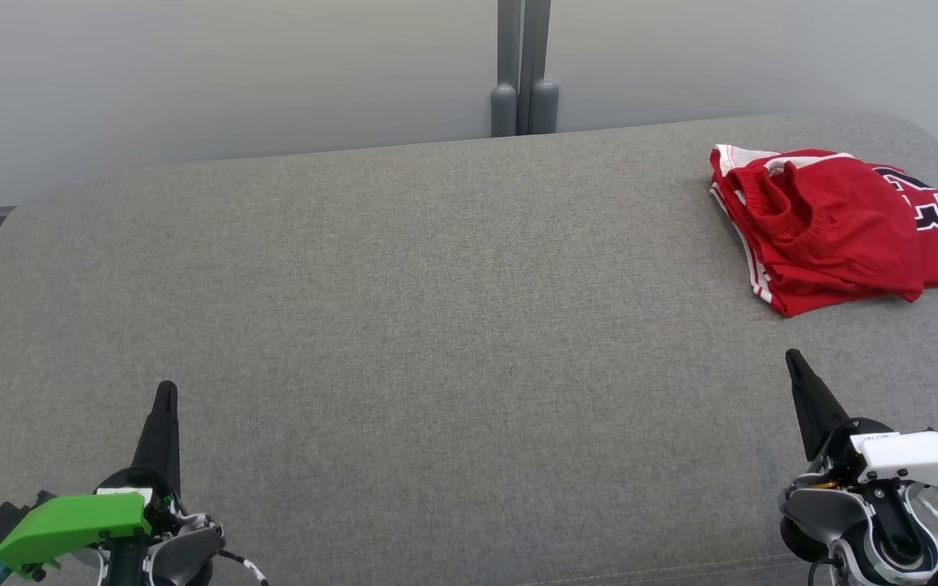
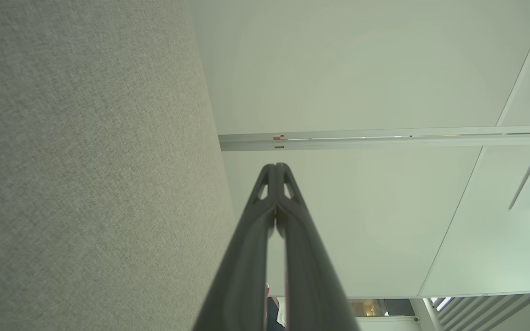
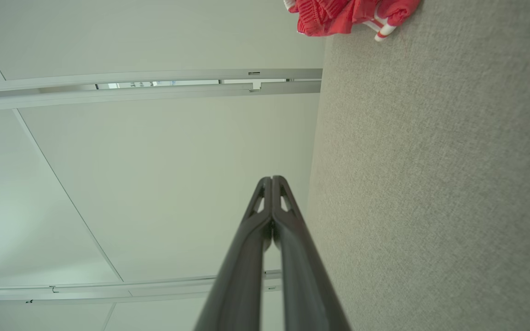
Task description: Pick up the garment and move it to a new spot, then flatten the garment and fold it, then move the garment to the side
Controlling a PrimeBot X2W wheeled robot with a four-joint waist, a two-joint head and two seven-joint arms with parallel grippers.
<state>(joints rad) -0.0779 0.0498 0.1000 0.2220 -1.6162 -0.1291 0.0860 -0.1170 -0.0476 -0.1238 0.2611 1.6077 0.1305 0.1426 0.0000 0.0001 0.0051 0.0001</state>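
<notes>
A red garment (image 1: 831,224) with white trim and dark lettering lies folded at the far right of the grey fabric surface (image 1: 436,325); its edge also shows at the top of the right wrist view as red garment (image 3: 338,16). My right gripper (image 1: 795,358) sits shut at the lower right, well short of the garment, fingers pointing toward it. My left gripper (image 1: 166,389) is shut at the lower left, far from the garment. Both wrist views show the fingers pressed together with nothing between them: left gripper (image 2: 275,166), right gripper (image 3: 272,179).
Pale wall panels stand behind the grey surface, with a grey post (image 1: 523,73) at the back middle. The surface's rounded far edge runs across the head view; its right corner curves off beside the garment.
</notes>
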